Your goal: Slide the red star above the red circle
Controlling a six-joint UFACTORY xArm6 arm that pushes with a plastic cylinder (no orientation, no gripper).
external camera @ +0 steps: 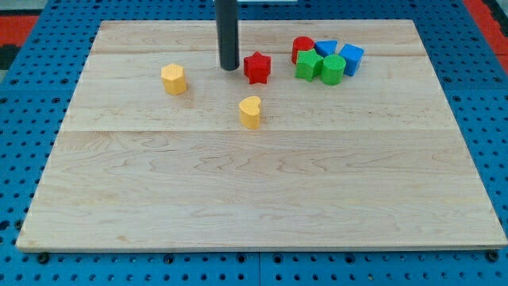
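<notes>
The red star (256, 67) lies on the wooden board near the view's top, left of a cluster of blocks. The red circle (302, 47) sits at the cluster's top left, up and to the right of the star. My tip (229, 67) stands just left of the red star, a small gap between them. The rod rises straight up out of the view's top.
The cluster holds a green star-like block (308, 66), a green round block (332, 70), and two blue blocks (326, 48) (352, 58). A yellow hexagon-like block (174, 79) lies at the left. A yellow heart (250, 112) lies below the star. The board's top edge (159, 22) is close.
</notes>
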